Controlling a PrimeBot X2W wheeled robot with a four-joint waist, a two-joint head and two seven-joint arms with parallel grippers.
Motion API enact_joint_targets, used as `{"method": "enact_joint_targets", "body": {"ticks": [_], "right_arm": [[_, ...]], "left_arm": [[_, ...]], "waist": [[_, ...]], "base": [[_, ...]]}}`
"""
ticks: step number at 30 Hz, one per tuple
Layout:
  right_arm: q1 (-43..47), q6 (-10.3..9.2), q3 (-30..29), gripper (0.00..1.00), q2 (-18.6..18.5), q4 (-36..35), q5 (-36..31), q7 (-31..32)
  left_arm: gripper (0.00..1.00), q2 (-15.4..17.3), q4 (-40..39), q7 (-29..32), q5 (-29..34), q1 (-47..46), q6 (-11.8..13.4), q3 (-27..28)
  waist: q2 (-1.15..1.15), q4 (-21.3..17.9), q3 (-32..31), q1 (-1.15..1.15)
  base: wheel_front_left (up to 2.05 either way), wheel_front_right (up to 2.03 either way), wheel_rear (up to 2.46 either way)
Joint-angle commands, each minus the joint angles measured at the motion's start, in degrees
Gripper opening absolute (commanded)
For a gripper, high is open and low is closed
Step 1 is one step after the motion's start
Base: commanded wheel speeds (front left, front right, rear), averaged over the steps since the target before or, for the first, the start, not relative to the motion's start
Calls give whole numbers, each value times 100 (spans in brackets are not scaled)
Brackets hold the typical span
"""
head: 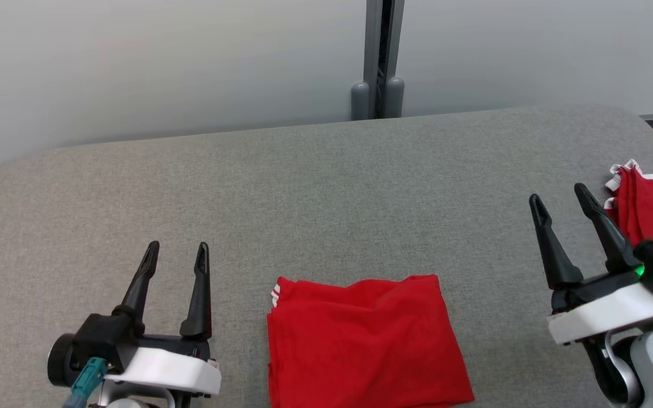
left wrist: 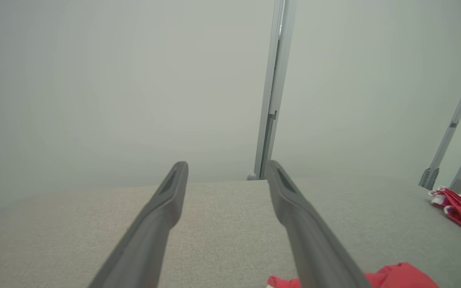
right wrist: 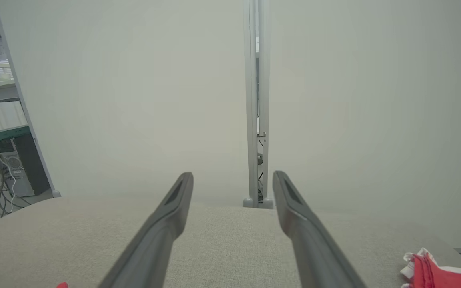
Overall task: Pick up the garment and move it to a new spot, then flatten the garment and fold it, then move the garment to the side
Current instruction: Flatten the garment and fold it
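Cloth of soft grey covers the table, and a pale wall stands behind its far edge. On the left, near the robot, the left gripper is over the table. Its two dark fingers point away toward the wall and stand wide apart. Nothing is between them.

Just to the right of it lies the garment. It is red, with a bit of white trim at its far left corner. It is folded into a neat square and lies flat at the near middle of the table. It is between the two grippers and touches neither one. Behind it, at the far edge, a grey post runs up the wall.

Further right is the right gripper. Its fingers are spread wide too and hold nothing. They lean a little to the left. At the far right edge of the table sits a pile of red cloth with white edges, just beside the right gripper's fingers.
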Motion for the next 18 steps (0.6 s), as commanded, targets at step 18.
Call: {"method": "enact_joint_targets", "body": {"ticks": [18], "right_arm": [[1244, -2, -1250, 100, 1088, -865, -1478, -182]], "left_arm": [[100, -1122, -61, -24, 1265, 738, -834, 1099]], "waist": [[0, -22, -126, 0]], "base": [[0, 0, 0]]}}
